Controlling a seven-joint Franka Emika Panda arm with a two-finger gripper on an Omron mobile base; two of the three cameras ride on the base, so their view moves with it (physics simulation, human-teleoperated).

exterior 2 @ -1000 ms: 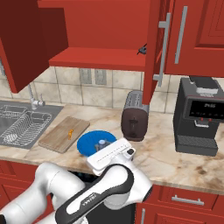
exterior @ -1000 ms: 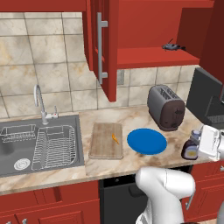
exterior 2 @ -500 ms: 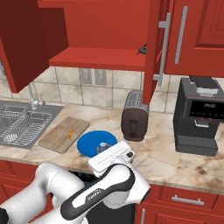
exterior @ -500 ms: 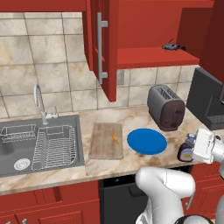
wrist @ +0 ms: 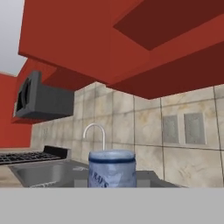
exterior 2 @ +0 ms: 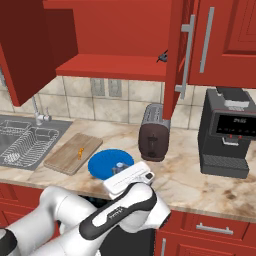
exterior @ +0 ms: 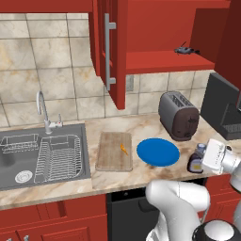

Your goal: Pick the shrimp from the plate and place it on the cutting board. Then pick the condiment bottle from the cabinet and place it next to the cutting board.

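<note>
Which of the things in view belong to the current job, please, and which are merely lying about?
Belonging to the job:
- shrimp, lying on the cutting board
- plate, bare
- condiment bottle, in the end effector
- cabinet, door open

Lying about:
- toaster
- coffee machine
- sink with dish rack
- faucet

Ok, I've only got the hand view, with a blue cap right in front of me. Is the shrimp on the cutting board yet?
Observer: Yes, the shrimp lies on the cutting board, toward its right side.
Operator: And where's the bottle relative to the board?
Observer: The condiment bottle is in the gripper, beyond the plate from the board, in front of the toaster.
</note>
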